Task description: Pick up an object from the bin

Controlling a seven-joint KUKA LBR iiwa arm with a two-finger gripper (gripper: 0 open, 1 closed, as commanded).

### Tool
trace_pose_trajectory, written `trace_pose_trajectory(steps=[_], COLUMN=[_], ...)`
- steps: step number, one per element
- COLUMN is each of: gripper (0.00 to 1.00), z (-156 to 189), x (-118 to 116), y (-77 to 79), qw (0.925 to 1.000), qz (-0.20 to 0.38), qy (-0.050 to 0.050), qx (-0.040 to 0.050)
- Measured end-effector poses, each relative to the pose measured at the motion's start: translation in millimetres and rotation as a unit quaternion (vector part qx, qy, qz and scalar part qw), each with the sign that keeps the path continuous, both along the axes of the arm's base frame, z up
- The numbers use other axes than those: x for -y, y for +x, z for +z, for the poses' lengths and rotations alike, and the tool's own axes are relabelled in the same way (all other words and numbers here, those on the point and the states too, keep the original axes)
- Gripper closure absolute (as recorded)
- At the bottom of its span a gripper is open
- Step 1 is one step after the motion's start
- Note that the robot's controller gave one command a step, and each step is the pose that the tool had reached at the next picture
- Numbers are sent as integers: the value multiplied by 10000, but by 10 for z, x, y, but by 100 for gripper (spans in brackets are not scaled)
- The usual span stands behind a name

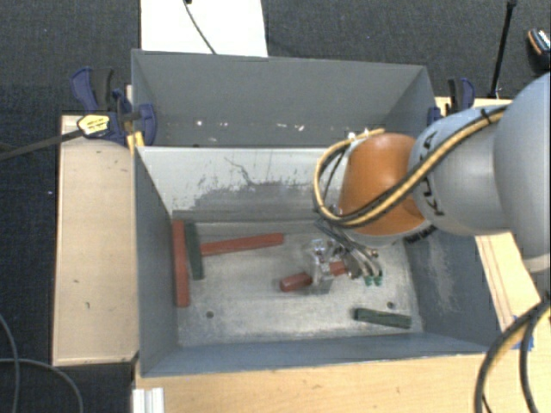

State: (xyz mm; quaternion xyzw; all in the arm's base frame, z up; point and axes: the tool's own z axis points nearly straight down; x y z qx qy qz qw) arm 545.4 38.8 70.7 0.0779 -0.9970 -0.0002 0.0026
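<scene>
1. My hand is low over the floor of the bin, right of the middle, under my orange cover.
2. A short red block lies right at it, its left end sticking out toward the middle. A bit of red shows on the hand's right side too, so the block may run through it.
3. I cannot tell if the hand is spread, pressed together or pinching the block; its own metal hides that.
4. Risk: if I only have the block near one end, it could swing or slip out as I lift.
5. Risk: if I close off-centre, I might push the block across the smooth floor instead of gripping it.
6. Risk: pressing lower could jam me against the floor.
7. The long red bar lies near, behind the block, and the green bar lies apart at front right. Neither should snag, I judge.
</scene>
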Motion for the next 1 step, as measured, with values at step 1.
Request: trace_pose_trajectory(steps=[1], gripper=[100], z=[1310], x=[326], y=[-173], qw=[9966], qz=[827], qy=[-3], qx=[73])
